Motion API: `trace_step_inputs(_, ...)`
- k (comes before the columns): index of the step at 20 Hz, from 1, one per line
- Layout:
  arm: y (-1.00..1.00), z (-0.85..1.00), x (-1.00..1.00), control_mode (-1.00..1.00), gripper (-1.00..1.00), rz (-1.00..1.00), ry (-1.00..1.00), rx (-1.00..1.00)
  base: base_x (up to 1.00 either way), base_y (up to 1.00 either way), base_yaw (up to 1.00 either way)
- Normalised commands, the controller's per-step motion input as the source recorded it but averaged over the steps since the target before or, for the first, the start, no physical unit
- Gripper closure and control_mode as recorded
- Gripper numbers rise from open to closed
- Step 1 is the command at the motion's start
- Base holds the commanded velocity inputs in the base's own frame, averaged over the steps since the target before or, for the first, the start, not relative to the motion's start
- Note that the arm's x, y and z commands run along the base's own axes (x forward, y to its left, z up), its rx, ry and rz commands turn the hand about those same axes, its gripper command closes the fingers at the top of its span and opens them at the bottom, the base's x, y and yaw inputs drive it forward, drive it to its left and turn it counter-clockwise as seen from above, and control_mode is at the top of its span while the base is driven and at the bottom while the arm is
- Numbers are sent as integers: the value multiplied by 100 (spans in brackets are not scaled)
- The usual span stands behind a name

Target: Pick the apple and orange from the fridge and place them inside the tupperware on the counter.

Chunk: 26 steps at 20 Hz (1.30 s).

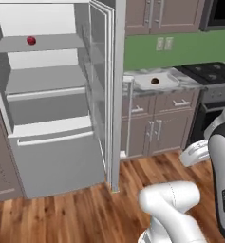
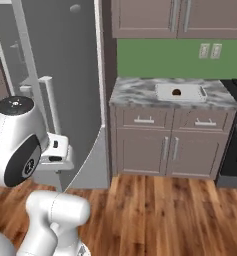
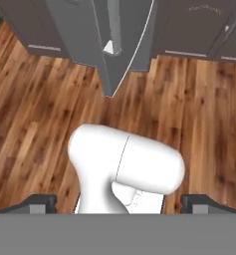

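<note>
The red apple (image 1: 31, 41) rests on the upper shelf of the open fridge (image 1: 42, 123), left of the middle. On the marbled counter (image 2: 135, 92) stands the white tupperware (image 1: 165, 83) (image 2: 190, 94). A small dark orange-brown ball, the orange (image 1: 154, 81) (image 2: 177, 92), lies inside it. My gripper (image 3: 119, 204) hangs low over the wooden floor, far from both fruits. It is open, its fingertips (image 3: 40, 203) wide apart with nothing between them.
The grey fridge door (image 1: 104, 95) (image 2: 65, 75) stands swung open between the fridge shelves and the counter. A black stove (image 1: 210, 71) adjoins the counter on the right. Brown cabinets run above and below the counter. Open wooden floor (image 2: 155, 215) lies in front.
</note>
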Motion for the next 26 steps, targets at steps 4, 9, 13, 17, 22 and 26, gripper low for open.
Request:
trace_step_inputs(4, 0, 0, 0, 100, -100, 0, 0, 0, 0, 100, -7)
trace_step_inputs(9, 0, 0, 0, 100, -100, 0, 0, 0, 0, 100, -10)
trace_step_inputs(13, 0, 0, 0, 100, -100, 0, 0, 0, 19, 97, -13)
trace_step_inputs(17, 0, 0, 0, 100, -100, 0, 0, 0, 56, 28, -12)
trace_step_inputs(22, 0, 0, 0, 100, -100, 0, 0, 0, 65, -19, -6)
trace_step_inputs(26, 0, 0, 0, 100, -100, 0, 0, 0, 72, -34, -3)
